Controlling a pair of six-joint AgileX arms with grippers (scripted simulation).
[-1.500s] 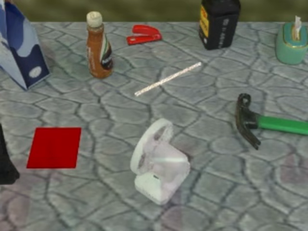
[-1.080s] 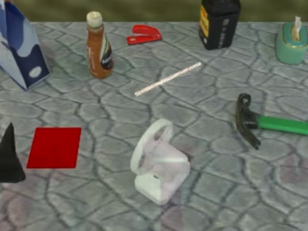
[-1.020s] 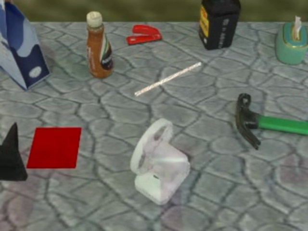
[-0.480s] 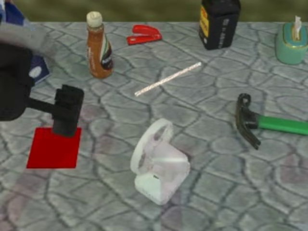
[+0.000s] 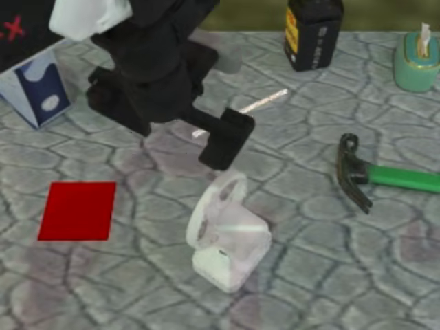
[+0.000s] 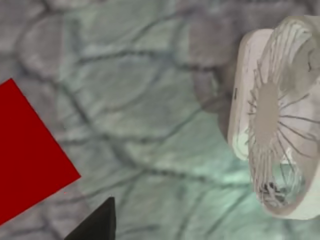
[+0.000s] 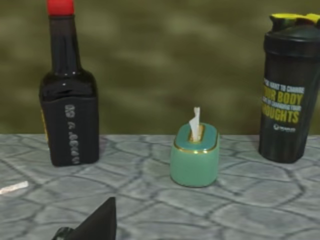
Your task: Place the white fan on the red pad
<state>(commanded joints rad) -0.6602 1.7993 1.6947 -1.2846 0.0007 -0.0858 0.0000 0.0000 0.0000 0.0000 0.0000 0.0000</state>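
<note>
The small white plastic fan with its round ring guard (image 5: 227,234) stands near the table's middle, well apart from the flat bright red square pad (image 5: 77,210) by the left edge. The left gripper (image 5: 223,148) hangs above the fan's guard, presumably to grasp it; whether its jaws are apart cannot be told

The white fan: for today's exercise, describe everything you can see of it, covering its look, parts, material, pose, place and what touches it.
The white fan looks like pale plastic: a round ring guard with thin radial spokes and a central hub, a translucent boxy body, and a flat white base. It stands on the stone-patterned table near the front middle, its guard turned toward the top view's left, where the red pad lies apart from it. The left gripper hovers just behind it; nothing visibly touches the fan except the table.
</note>
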